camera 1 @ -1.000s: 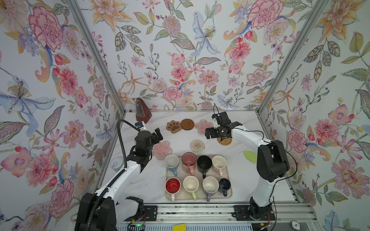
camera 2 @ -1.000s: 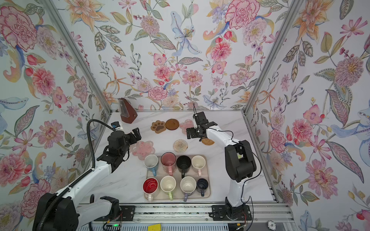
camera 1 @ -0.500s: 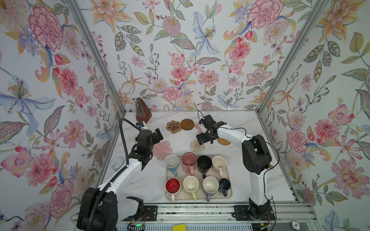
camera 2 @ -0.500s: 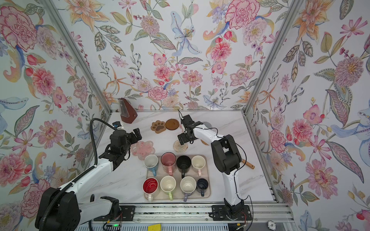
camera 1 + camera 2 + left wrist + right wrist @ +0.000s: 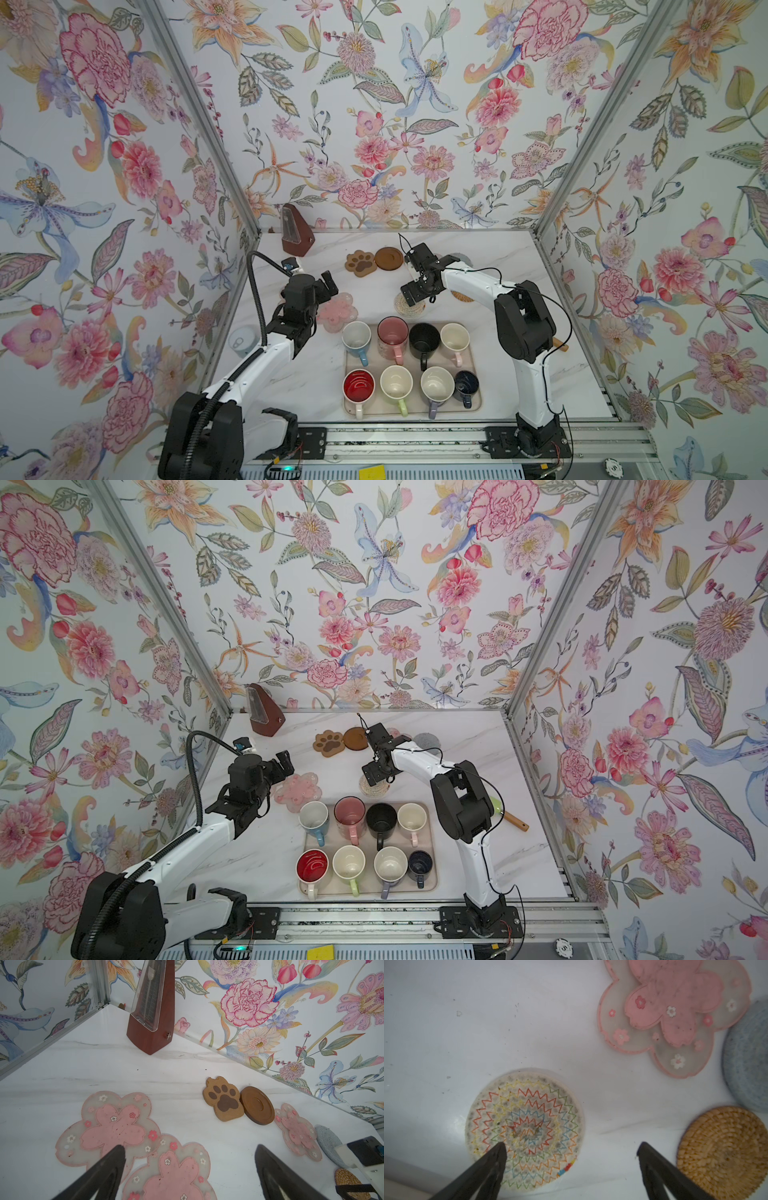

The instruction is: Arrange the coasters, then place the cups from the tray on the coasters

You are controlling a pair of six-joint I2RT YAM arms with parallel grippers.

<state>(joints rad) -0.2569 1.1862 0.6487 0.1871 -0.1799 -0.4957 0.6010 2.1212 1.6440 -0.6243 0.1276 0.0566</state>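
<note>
Right gripper [image 5: 571,1147] jaws spread wide and empty, hovering over the white mat [image 5: 525,1126], with the tan mat [image 5: 724,1151] near. Left gripper [image 5: 190,1149] gapes likewise, empty, above two overlapping pink flowers [image 5: 110,1126]. All eight mugs [image 5: 392,332] stand in the tray [image 5: 453,411].

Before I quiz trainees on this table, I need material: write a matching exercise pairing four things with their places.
1 brown paw-shaped coaster
2 white woven round coaster with zigzag stitching
3 black handled mug
4 white mug with red inside

A on the beige rectangular tray, near row, left end
B beside the dark brown disc coaster
C partly beneath the open right tool
D tray's far row

Pairs: 1-B, 2-C, 3-D, 4-A
</note>
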